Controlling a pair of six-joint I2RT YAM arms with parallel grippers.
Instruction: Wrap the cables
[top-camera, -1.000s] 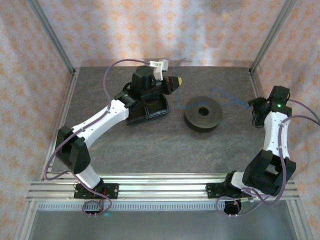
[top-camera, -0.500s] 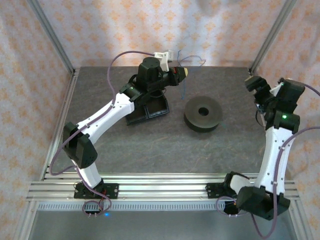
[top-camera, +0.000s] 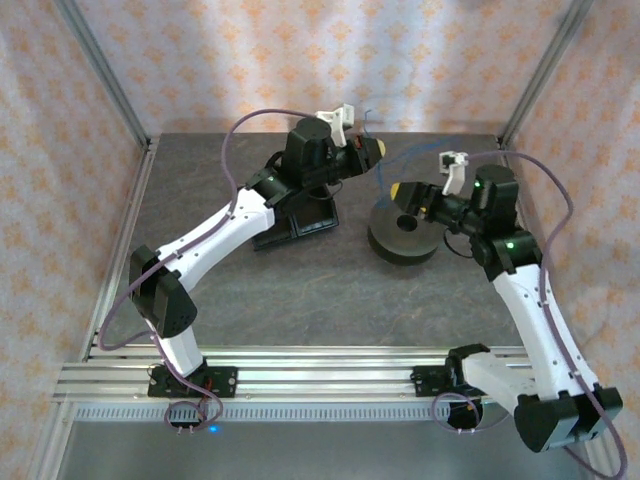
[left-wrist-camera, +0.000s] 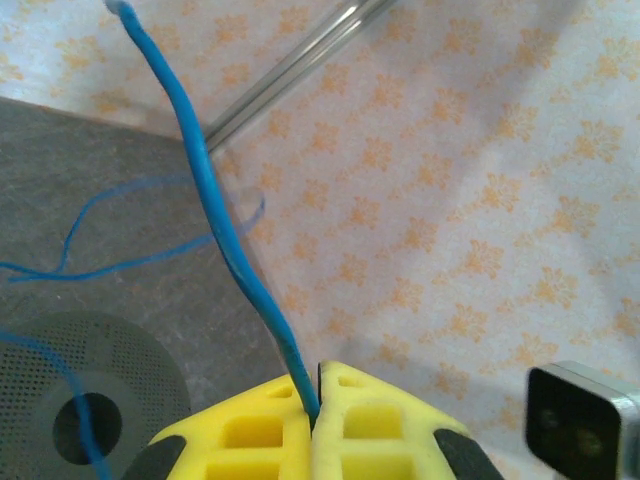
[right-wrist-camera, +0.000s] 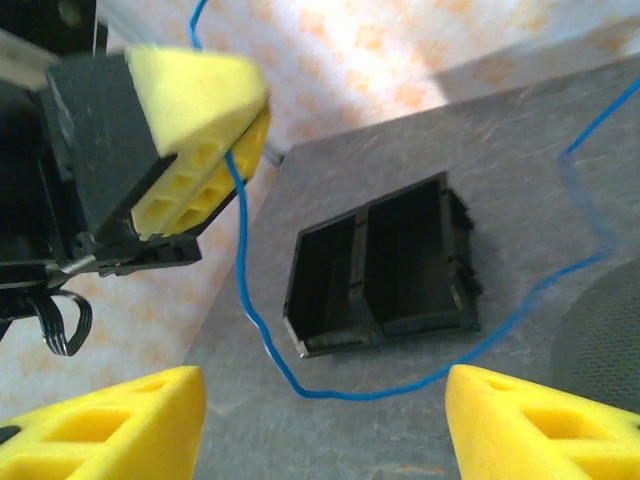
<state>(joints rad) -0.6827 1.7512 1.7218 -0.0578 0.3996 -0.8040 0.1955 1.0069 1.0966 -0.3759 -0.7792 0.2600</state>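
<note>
Cable (left-wrist-camera: 232, 250), blue, pinched in left end effector (left-wrist-camera: 316, 405); right end effector (right-wrist-camera: 320, 425) spread.

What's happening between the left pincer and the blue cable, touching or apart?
Touching. In the left wrist view the left pincer is shut, its yellow fingers pressed together on the blue cable, which rises straight out of the seam between them.
</note>
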